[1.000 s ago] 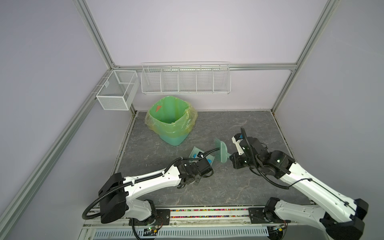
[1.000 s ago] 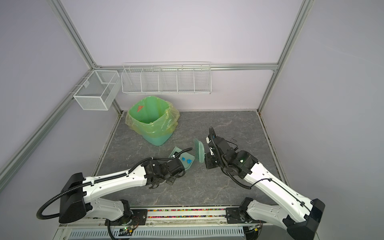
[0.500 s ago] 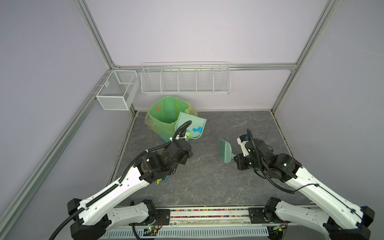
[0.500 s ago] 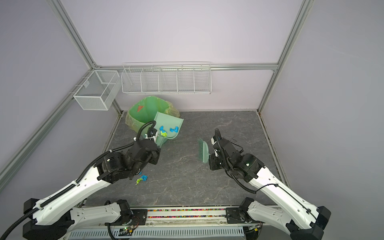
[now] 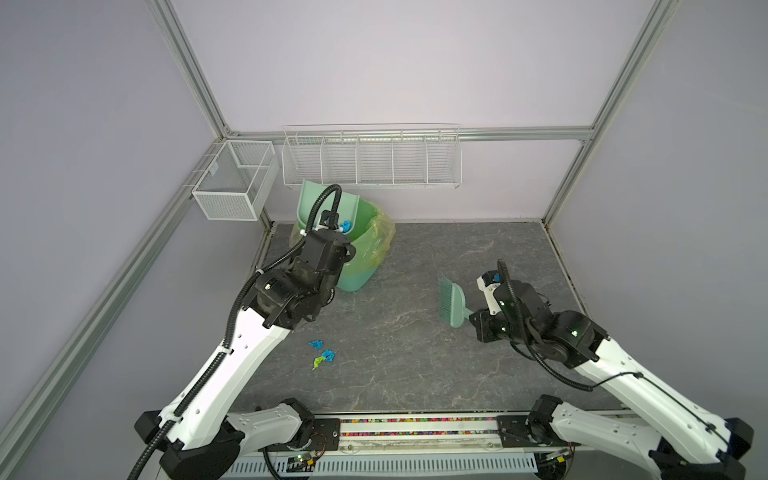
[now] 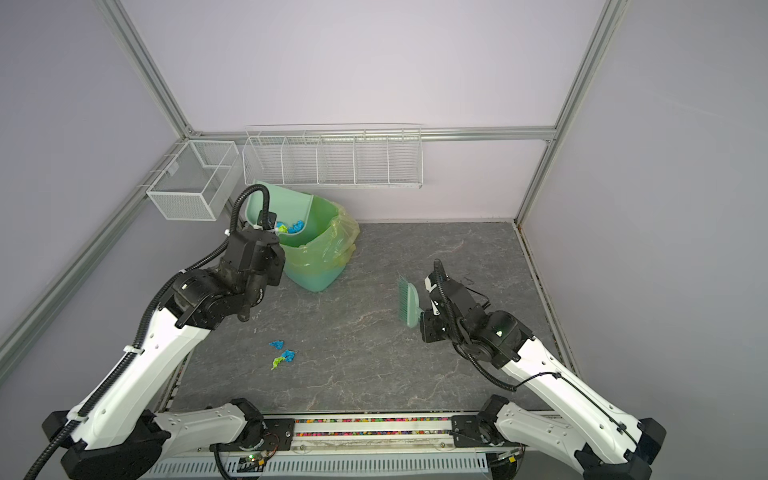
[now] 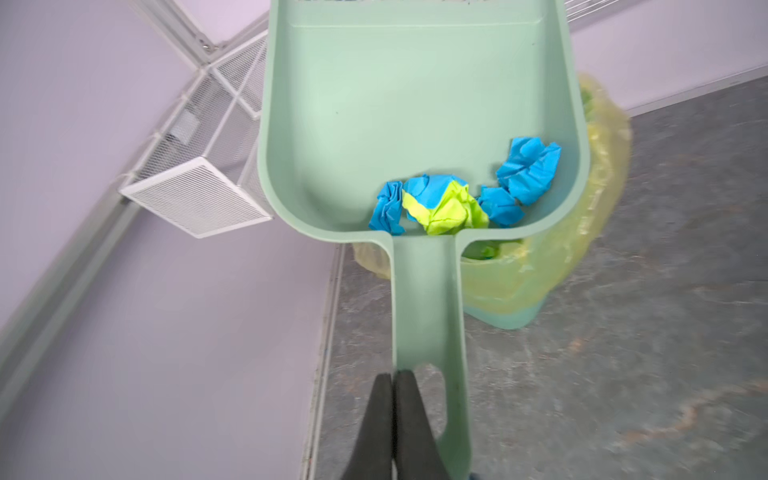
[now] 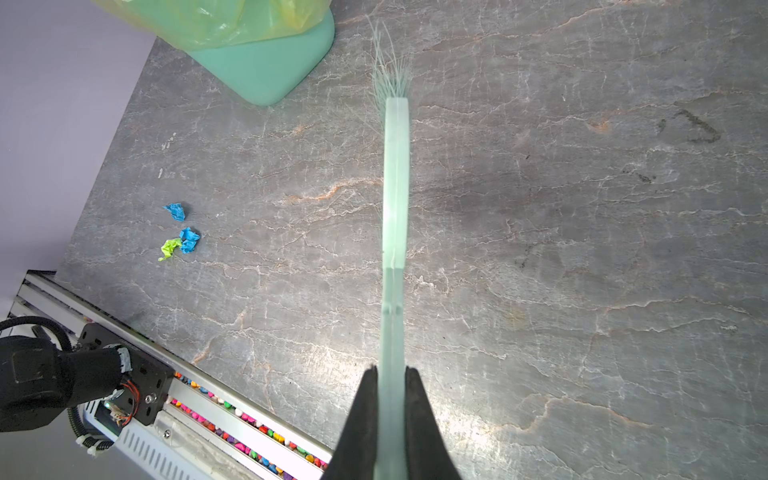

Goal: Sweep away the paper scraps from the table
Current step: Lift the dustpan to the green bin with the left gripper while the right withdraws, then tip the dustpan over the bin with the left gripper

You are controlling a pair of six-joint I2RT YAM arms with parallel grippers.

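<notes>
Now dustpan point(image 5: 306, 201), scraps point(image 5: 345, 227) higher over bin point(image 5: 357, 278).

green bin point(image 5: 362, 266), dustpan point(image 7: 415, 104), brush point(image 5: 455, 305), wire rack point(image 5: 370, 160)

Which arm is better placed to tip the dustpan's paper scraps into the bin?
Left arm: its jaws grip the pale green plastic dustpan, loaded with crumpled blue and lime paper scraps, right beside the bag-lined green bin. The right arm holds only the green brush, farther away.

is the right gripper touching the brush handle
Touching: the right wrist view shows the right gripper clamped on the brush handle, no gap either side.
</notes>
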